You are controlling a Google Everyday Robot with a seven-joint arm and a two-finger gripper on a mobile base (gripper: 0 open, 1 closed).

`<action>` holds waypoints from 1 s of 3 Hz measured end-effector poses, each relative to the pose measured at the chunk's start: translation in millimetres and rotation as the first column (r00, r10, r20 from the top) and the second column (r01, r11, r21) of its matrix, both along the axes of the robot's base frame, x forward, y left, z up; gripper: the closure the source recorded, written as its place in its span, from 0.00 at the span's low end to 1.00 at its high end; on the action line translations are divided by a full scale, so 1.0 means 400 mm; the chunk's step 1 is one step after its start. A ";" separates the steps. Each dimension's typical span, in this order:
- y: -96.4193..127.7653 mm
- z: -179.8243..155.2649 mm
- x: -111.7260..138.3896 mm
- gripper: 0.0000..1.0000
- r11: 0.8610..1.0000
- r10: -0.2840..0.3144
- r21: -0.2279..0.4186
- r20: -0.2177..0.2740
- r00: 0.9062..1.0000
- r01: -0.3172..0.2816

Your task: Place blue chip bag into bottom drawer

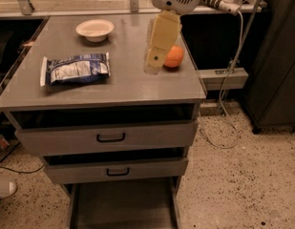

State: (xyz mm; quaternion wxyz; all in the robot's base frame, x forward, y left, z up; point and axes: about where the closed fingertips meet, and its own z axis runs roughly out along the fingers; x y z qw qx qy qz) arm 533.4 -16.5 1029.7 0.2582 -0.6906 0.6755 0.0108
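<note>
The blue chip bag (75, 69) lies flat on the left part of the grey cabinet top (123, 87). It is dark blue with white patches and white ends. The bottom drawer (123, 205) is pulled out at the foot of the cabinet and its flat grey floor is bare. My gripper (155, 61) hangs from the white arm head at the top of the view. It is over the right part of the cabinet top, just left of the orange fruit and well to the right of the bag. It holds nothing that I can see.
An orange fruit (174, 57) sits near the top's right edge. A white bowl (95, 30) stands at the back. The two upper drawers (109, 137) are slightly ajar. Cables and a grey box (223, 78) are to the right, above the speckled floor.
</note>
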 end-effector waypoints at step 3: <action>0.254 -0.085 0.127 0.00 0.991 0.093 -0.095 -0.023 0.995 -0.095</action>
